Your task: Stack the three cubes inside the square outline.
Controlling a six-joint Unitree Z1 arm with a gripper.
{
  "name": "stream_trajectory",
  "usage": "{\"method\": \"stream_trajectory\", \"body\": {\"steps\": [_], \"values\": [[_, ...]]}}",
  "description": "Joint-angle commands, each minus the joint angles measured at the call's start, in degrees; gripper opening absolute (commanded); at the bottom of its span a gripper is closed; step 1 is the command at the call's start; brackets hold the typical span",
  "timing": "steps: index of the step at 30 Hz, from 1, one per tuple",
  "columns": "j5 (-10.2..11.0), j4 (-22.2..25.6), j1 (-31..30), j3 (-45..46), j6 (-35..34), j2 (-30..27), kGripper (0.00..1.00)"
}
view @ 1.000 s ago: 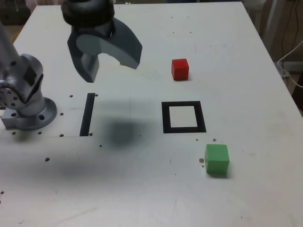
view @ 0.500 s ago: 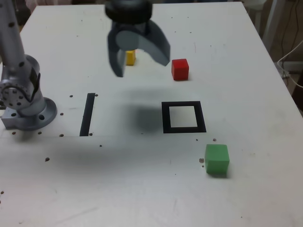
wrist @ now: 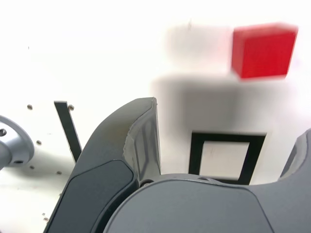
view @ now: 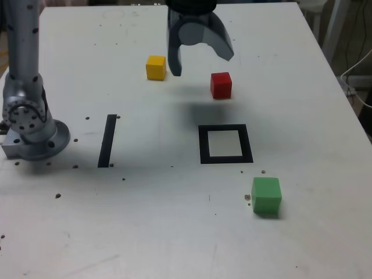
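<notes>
- In the exterior view, the arm's base (view: 38,139) sits at nine o'clock from the square outline (view: 203,145), its lower link (view: 23,43) rising steeply and leaving the frame at the top
- The wrist (view: 192,4) comes back into sight at the upper edge, toward eleven to twelve o'clock from the outline, with the gripper (view: 202,65) hanging below it, raised over the table (view: 145,232)
- The jaws stand wide apart with nothing between them, one fingertip pointing down at about seven o'clock from the wrist, the other at about five
- A soft shadow lies on the table between the red cube and the outline
- The red cube (view: 221,86) is at twelve o'clock from the outline, near it but outside
- The yellow cube (view: 156,68) is between ten and eleven o'clock from the outline, farther out
- The green cube (view: 266,196) is at five o'clock, also outside
- All three cubes stand apart on the table, and the black strip (view: 107,141) lies at nine o'clock, between base and outline
</notes>
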Motion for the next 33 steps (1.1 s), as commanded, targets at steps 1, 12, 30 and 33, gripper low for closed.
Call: {"method": "stream_trajectory", "body": {"steps": [1,12,30,33], "values": [[0.59,0.02,0.72,-1.14,0.22,1.37,0.96],[1.89,-0.33,2.23,-5.49,0.63,7.86,0.96],[1.91,-3.59,2.52,-7.05,0.63,15.04,0.91],[1.97,-3.59,2.82,-7.17,0.63,15.48,0.87]]}}
